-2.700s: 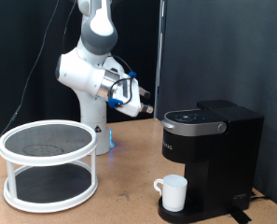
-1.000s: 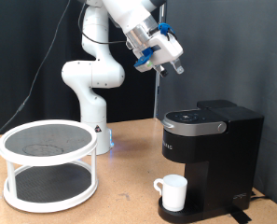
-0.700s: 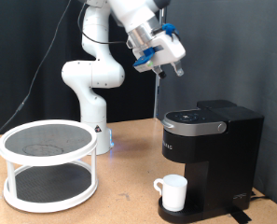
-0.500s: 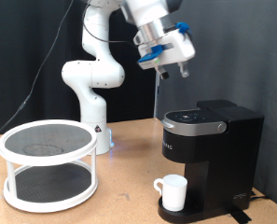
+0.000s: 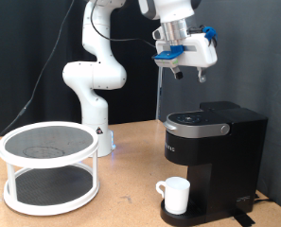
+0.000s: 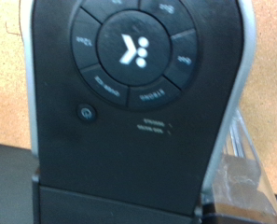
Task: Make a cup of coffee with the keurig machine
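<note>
The black keurig machine [image 5: 216, 156] stands at the exterior view's right on the wooden table, with its lid down. The white cup [image 5: 176, 196] sits on its drip tray under the spout, handle to the left. My gripper [image 5: 187, 72] hangs high in the air above the machine's top, fingers pointing down, well clear of it. Nothing shows between the fingers. The wrist view looks straight down on the machine's round button panel [image 6: 138, 49] with its lit white logo. The gripper's fingers do not show in that view.
A white two-tier round rack [image 5: 48, 165] with mesh shelves stands at the exterior view's left on the table. The arm's white base [image 5: 95, 90] rises behind it. A dark curtain hangs behind the machine.
The arm has swung up from low beside its base and moved to the exterior view's right, until the gripper hangs over the machine. Cup and machine have not moved.
</note>
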Available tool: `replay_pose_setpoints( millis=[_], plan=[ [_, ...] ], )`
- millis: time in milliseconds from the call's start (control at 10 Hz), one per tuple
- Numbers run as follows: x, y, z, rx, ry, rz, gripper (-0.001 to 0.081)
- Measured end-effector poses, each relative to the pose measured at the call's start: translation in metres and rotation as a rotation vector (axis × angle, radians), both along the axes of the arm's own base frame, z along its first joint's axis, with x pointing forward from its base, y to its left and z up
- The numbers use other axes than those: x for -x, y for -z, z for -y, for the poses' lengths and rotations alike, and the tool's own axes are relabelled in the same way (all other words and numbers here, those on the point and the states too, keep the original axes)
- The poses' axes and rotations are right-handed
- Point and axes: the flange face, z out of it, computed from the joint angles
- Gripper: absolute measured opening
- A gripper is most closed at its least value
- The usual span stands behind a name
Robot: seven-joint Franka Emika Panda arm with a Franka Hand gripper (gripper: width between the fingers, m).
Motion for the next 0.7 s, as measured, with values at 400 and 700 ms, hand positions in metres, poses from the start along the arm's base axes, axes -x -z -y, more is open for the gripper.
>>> replay_pose_setpoints(
  millis=[400, 700],
  plan=[
    [-0.017, 0.017, 0.005, 0.014, -0.034, -0.06, 0.0734],
    [-0.02, 0.03, 0.007, 0.023, -0.047, -0.097, 0.0462]
  ],
)
